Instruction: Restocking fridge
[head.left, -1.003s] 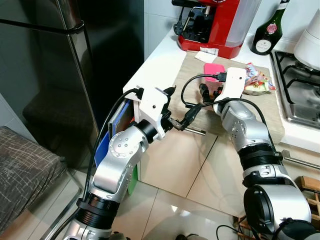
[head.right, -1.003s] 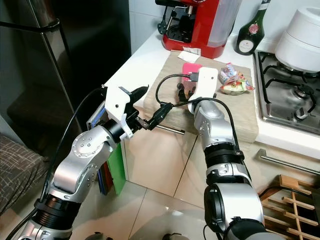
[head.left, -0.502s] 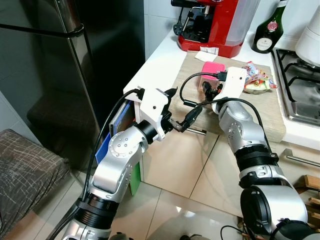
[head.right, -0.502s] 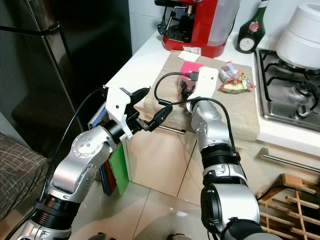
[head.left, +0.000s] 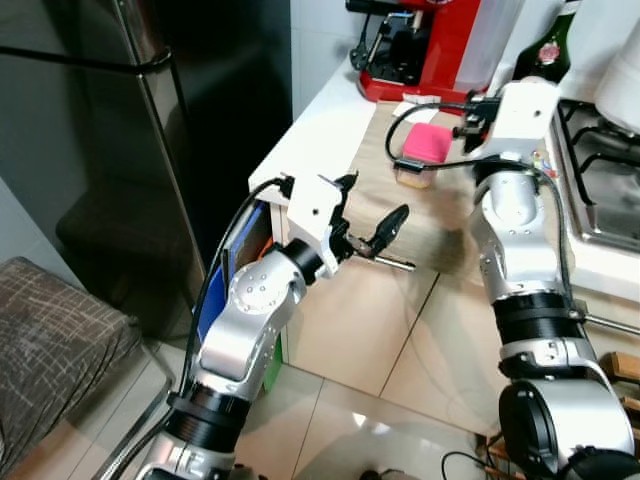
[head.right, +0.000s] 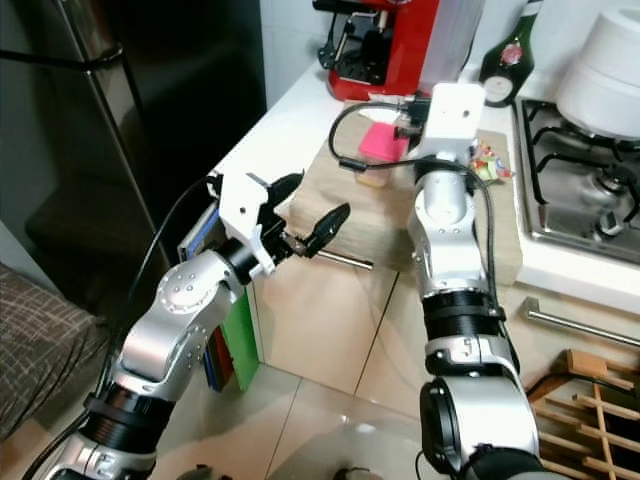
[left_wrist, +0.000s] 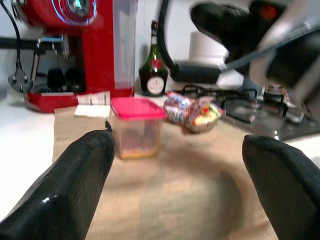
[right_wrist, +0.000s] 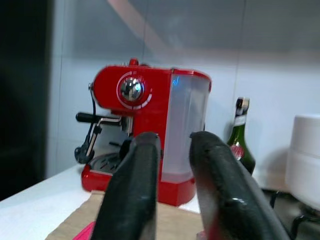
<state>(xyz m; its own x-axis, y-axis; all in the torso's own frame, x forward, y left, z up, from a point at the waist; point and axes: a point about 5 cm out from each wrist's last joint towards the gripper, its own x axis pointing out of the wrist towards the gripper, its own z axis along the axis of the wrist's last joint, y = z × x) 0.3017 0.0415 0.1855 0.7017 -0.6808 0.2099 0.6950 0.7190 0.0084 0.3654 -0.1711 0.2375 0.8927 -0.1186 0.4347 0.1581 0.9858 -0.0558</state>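
A clear container with a pink lid (head.left: 425, 150) stands on the tan mat (head.right: 372, 222) on the counter, and the left wrist view shows it as the container (left_wrist: 136, 127) ahead. My left gripper (head.left: 368, 205) hovers open at the counter's front edge, short of the container, with nothing between its fingers (left_wrist: 75, 180). My right gripper (right_wrist: 175, 190) is raised above the counter to the right of the container, pointing at the red coffee machine (right_wrist: 145, 130). Its fingers (right_wrist: 132, 190) are close together and hold nothing. The dark fridge (head.left: 150, 120) stands closed to the left.
Snack packets (left_wrist: 192, 107) lie on the mat right of the container. A wine bottle (left_wrist: 151, 70), a white pot (head.right: 600, 70) and the gas hob (head.right: 580, 190) fill the back right. A metal drawer handle (head.right: 340, 258) juts out below the counter edge.
My right arm has lifted away from the pink-lidded container and swung up and back toward the coffee machine. The left gripper has stayed open near the counter edge.
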